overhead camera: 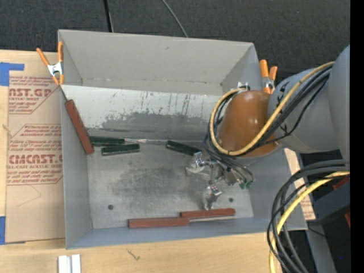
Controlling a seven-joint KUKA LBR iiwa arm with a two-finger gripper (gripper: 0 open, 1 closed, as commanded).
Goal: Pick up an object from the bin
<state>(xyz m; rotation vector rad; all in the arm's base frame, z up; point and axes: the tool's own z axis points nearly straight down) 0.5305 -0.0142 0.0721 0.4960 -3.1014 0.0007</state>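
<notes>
The gripper [211, 193], open or clenched one cannot tell, hangs in the grey metal bin [142, 56] just beside a thin reddish-brown flat strip [207, 213] along the wall nearest the camera, likely light and stiff, best pinched across its narrow middle.

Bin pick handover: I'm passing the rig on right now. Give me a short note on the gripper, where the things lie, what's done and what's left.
Gripper: low over the right part of the bin floor; grip state unclear.
Nearest things: dark green tool just behind it, reddish-brown strip just in front, by the front wall.
Others: second strip along the front wall, third strip leaning at the left wall, two green tools at back left.
Done: arm is inside the bin.
Left: grasp one thing and lift it out.
</notes>
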